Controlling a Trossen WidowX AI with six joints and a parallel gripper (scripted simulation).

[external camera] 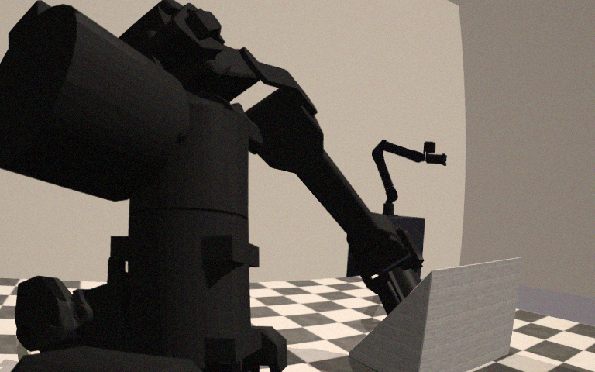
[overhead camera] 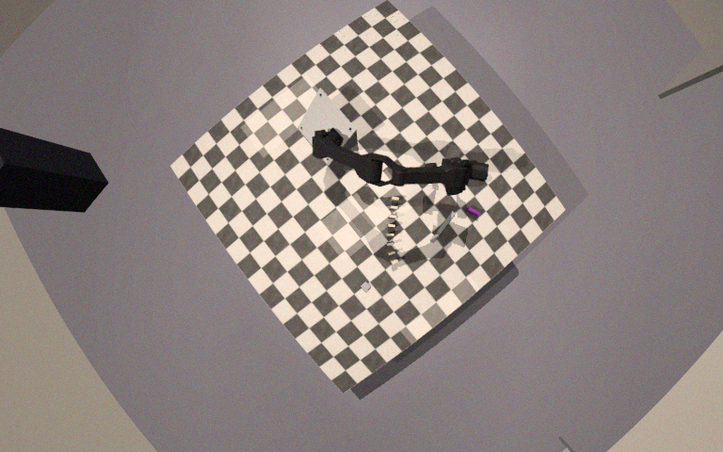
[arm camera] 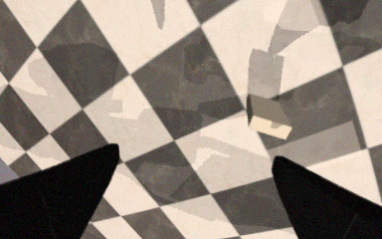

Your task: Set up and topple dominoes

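Note:
Several cream dominoes (overhead camera: 392, 226) stand in a slightly curved row below my arm in the top view. A purple piece (overhead camera: 473, 211) is to the right of the row; whether it stands or lies I cannot tell. In the wrist view a single cream block (arm camera: 269, 119) is on the checkered surface, just beyond the right fingertip and outside the gap. Whether it belongs to the row I cannot tell. My gripper (arm camera: 196, 157) is open and empty, with its fingers wide apart. The fingertips are hidden in the top view and out of sight in the exterior view.
A grey brick-textured wedge (external camera: 469, 315) stands in the foreground of the exterior view. A thin grey slab (overhead camera: 443, 226) lies between the row and the purple piece. A small grey block (overhead camera: 364, 285) is below the row. A second, distant arm (external camera: 385, 175) stands on a dark pedestal.

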